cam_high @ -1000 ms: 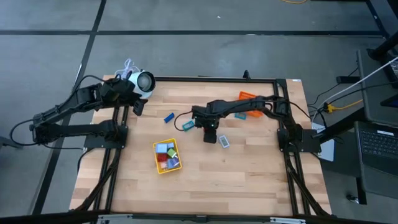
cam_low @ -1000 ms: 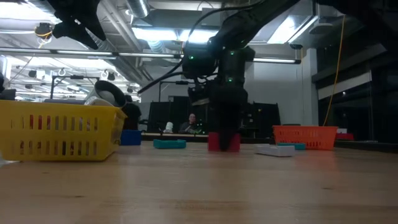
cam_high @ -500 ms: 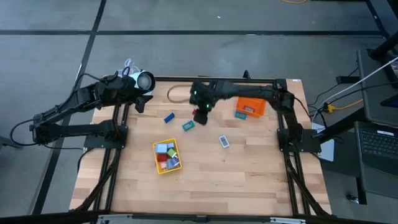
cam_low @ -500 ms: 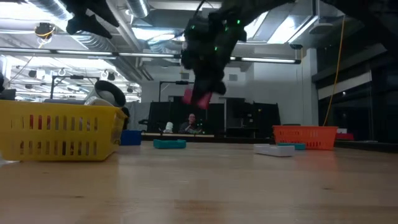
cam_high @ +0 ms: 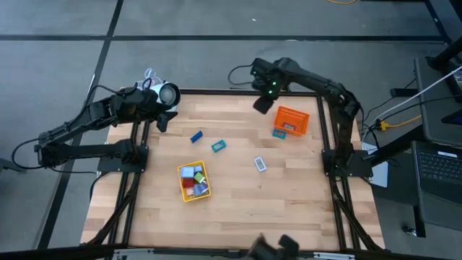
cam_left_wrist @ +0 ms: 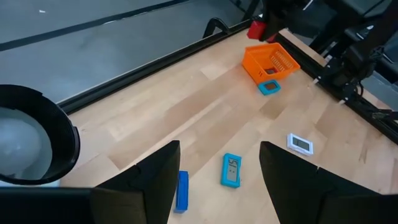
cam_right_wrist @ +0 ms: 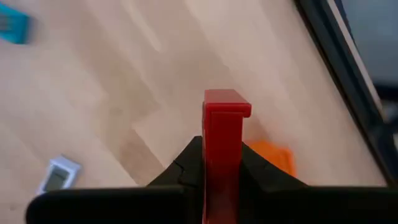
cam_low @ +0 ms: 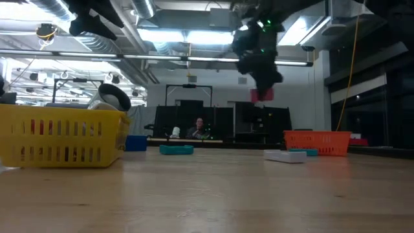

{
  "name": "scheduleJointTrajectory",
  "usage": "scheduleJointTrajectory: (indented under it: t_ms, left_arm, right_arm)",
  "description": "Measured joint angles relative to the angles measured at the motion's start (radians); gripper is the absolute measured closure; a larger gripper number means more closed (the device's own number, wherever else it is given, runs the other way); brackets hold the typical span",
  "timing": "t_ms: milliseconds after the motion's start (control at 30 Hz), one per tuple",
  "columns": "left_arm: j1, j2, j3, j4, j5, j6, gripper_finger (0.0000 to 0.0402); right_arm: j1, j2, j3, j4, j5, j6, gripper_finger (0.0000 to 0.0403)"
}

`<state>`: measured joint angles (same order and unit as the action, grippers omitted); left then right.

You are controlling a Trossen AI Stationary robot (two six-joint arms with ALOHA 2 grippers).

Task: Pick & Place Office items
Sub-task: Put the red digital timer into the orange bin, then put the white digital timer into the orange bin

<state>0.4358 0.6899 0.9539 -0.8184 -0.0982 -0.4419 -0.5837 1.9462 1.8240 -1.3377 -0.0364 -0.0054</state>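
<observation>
My right gripper (cam_high: 263, 105) hangs high above the table's far edge, just left of the orange tray (cam_high: 292, 120), shut on a red blocky piece (cam_right_wrist: 221, 143), which also shows in the low view (cam_low: 261, 95). My left gripper (cam_left_wrist: 217, 180) is open and waits at the far left beside the white round device (cam_high: 164, 94). A blue piece (cam_high: 195, 136), a teal piece (cam_high: 219, 146) and a white flat piece (cam_high: 260, 165) lie flat on the wood. Another teal piece (cam_high: 280, 133) lies against the orange tray's near side. The yellow tray (cam_high: 193, 180) holds several pieces. My right gripper pinches the red piece between its two fingers (cam_right_wrist: 186, 163), which grip its two flat sides (cam_right_wrist: 211, 155). Its far end (cam_right_wrist: 227, 102) sticks out past the fingertips. The piece is lifted clear, hanging below the gripper high over the table (cam_low: 261, 95).
The table has a black frame rail (cam_high: 238, 92) along its far edge. A laptop (cam_high: 440, 165) and cables sit off the right side. Bare wood stretches across the table's near half (cam_high: 245, 217). A person sits in the room beyond (cam_low: 199, 126).
My right gripper, shut on the red piece, rose from the table's middle, where the piece stood on the wood. It swung toward the far edge, then rightward toward the orange tray. The piece is now lifted well clear of the table.
</observation>
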Motion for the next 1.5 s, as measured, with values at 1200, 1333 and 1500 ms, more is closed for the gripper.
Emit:
scheduleJointTrajectory:
  t_ms: [1200,1333,1500]
  left_arm:
    - [0.000,0.008,0.000,-0.069,0.014,-0.057,0.0186]
    - [0.000,0.013,0.000,-0.091,0.014,-0.068,0.0186]
    - [0.000,0.013,0.000,-0.091,0.014,-0.068,0.0186]
  right_arm:
    - [-0.211,-0.284,-0.740,0.410,-0.050,0.191,0.0229]
    - [-0.213,-0.284,-0.740,0.411,-0.054,0.207,0.0150]
    - [-0.210,-0.310,-0.740,0.405,-0.083,0.227,0.0123]
